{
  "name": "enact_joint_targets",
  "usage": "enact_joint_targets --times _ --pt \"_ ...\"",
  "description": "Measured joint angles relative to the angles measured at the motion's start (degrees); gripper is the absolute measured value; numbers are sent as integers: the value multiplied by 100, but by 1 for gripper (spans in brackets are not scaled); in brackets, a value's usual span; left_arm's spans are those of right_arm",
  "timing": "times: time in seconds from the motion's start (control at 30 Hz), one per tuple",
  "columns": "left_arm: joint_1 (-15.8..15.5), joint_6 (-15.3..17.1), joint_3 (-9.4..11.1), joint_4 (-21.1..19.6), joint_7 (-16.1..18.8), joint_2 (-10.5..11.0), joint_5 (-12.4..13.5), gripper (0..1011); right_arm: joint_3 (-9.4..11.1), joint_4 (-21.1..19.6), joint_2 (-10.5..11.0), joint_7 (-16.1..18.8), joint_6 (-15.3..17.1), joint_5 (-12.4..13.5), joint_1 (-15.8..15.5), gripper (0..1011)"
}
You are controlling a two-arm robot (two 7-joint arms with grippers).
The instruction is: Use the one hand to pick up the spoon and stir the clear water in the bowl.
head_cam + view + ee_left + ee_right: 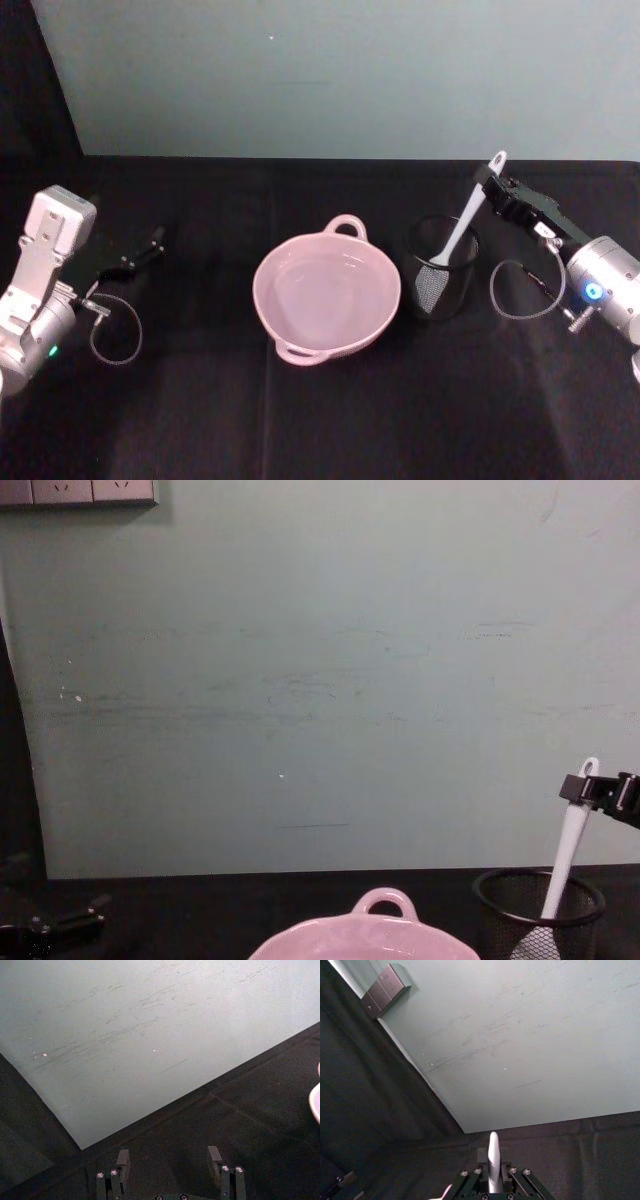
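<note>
Your right end effector (487, 182), black and boxy on a silver wrist with a blue light, is clamped on the upper handle of the one long slim white plastic spoon (462, 226), just below the hole at its tip. The spoon leans with its scoop down inside the single black wire-mesh cup (441, 267). Just left of that cup sits the one wide pale pink ceramic bowl (327, 293) with loop handles, holding clear water (322, 292). Your left end effector (150, 245) hangs well apart on the left, fingers spread wide and gripping nothing. Everything rests on a bench (330, 410) draped in black cloth, against a pale green wall (320, 680) with a grey socket strip (78, 492). You'll find no readable writing.
</note>
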Motion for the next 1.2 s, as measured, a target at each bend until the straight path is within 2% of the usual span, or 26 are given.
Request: enact_joint_targets --times 0.07,0.1,0.17,0.2,0.3,0.33,0.4,0.63,0.97,1.2 --pt "0 0 0 0 0 0 0 1011 1 0 0 0 0 -2 0 179" --pt "0 0 0 0 0 0 0 1011 2 0 0 0 0 -3 0 234" --pt "0 0 0 0 0 0 0 1011 2 0 0 1 0 -5 0 264" --pt "0 0 0 0 0 1 0 1011 2 0 0 1 0 -5 0 329" --pt "0 0 0 0 0 0 0 1011 2 -1 0 2 1 -6 0 387" --pt "0 0 0 0 0 0 0 1011 2 -1 0 2 2 -7 0 447" --pt "0 0 0 0 0 0 0 1011 2 -2 0 3 3 -8 0 488" --pt "0 0 0 0 0 0 0 1011 3 -6 0 5 6 -10 0 726" --pt "0 0 0 0 0 0 0 1011 3 -7 0 5 6 -14 0 998" --pt "0 0 0 0 0 0 0 1011 -20 -26 50 -5 48 -41 34 1002"
